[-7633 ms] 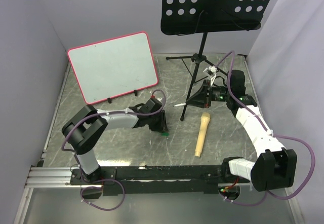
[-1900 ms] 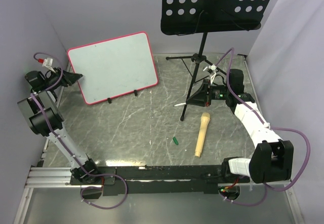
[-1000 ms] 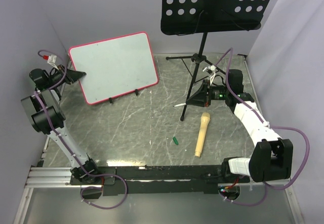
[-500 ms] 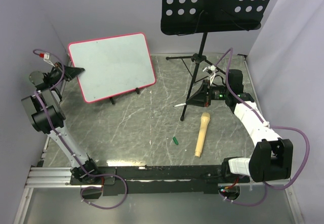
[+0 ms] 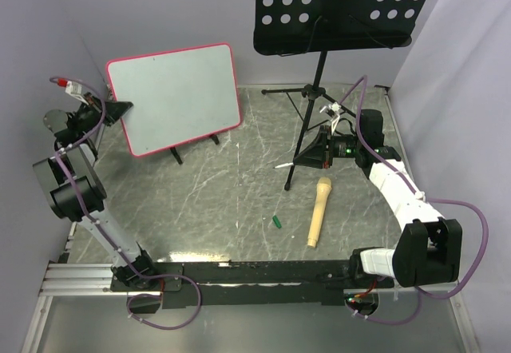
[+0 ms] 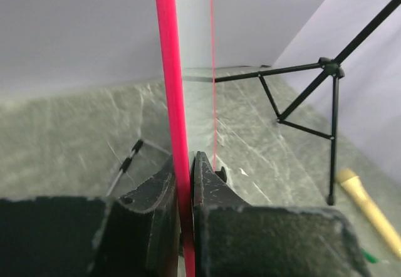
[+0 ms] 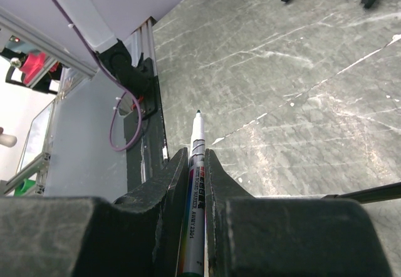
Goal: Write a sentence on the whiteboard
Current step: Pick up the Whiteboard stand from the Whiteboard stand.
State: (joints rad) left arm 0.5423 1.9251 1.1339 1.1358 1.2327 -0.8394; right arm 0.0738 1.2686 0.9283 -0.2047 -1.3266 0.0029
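- While my left claw (image 6: 186,164) clenches the left edge of the white, rectangular, pink-red-framed whiteboard (image 5: 172,97), the board stands blank at far left.
- My right claw (image 7: 196,158), just right of the middle, grasps an uncapped white marker (image 7: 195,183); next, I judge, its tip must reach the board.

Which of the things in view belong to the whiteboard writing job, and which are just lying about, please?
For the job:
- whiteboard, its pink frame pinched by the left fingers
- marker, held in the right fingers

Lying about:
- music stand
- tan microphone
- small green piece
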